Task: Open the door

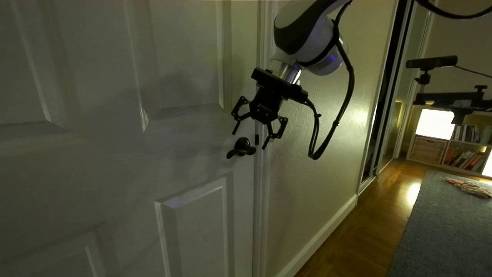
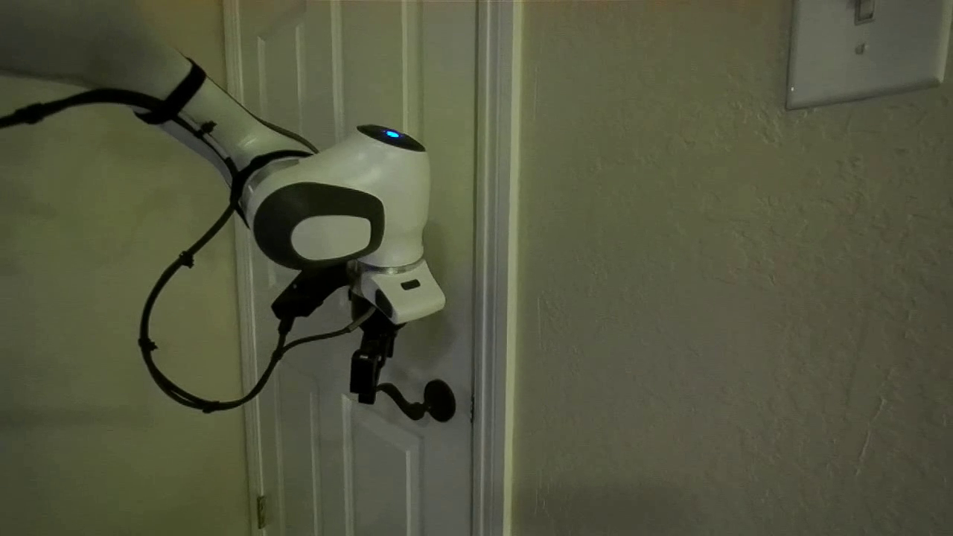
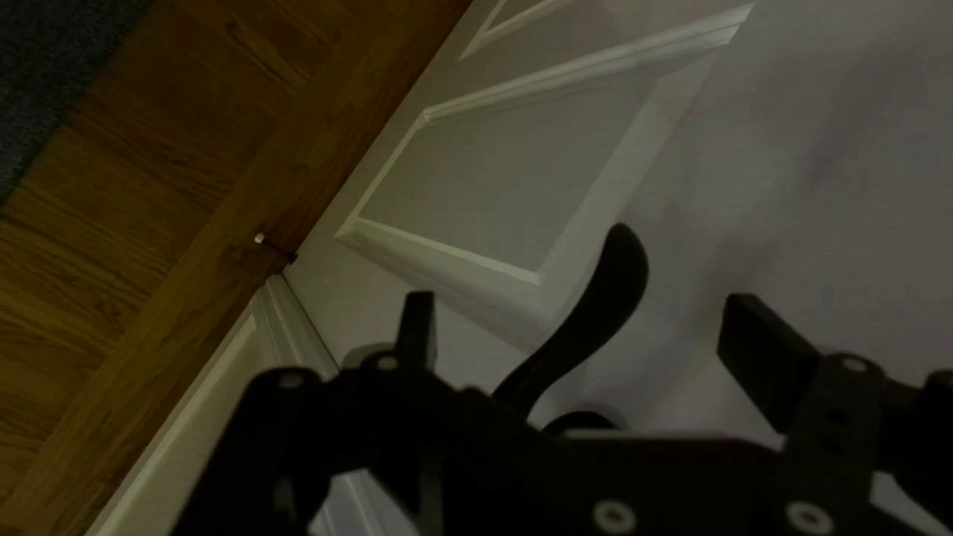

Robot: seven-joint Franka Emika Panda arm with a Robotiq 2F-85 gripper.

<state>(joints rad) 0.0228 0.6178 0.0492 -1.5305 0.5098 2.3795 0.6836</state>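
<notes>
The white panelled door [image 1: 192, 154] stands shut against its frame; it also shows in an exterior view [image 2: 372, 67] and in the wrist view [image 3: 707, 223]. Its black lever handle [image 1: 243, 148] sits near the latch edge; the lever is also seen in an exterior view [image 2: 408, 406] and in the wrist view [image 3: 595, 313]. My gripper [image 1: 249, 140] is open, tilted downward, just above the handle. In an exterior view the gripper [image 2: 365, 394] is by the lever's free end. In the wrist view the lever lies between the spread fingers of the gripper [image 3: 578, 313]. The lever's base is partly hidden there.
The door frame [image 1: 263, 192] and wall [image 1: 315, 184] lie right beside the gripper. A cable loop [image 1: 330, 142] hangs from the arm. A light switch [image 2: 864, 52] is on the wall. A sliding door [image 1: 399, 115], a camera mount [image 1: 432, 61], a shelf [image 1: 428, 150] and a rug [image 1: 442, 223] are farther off.
</notes>
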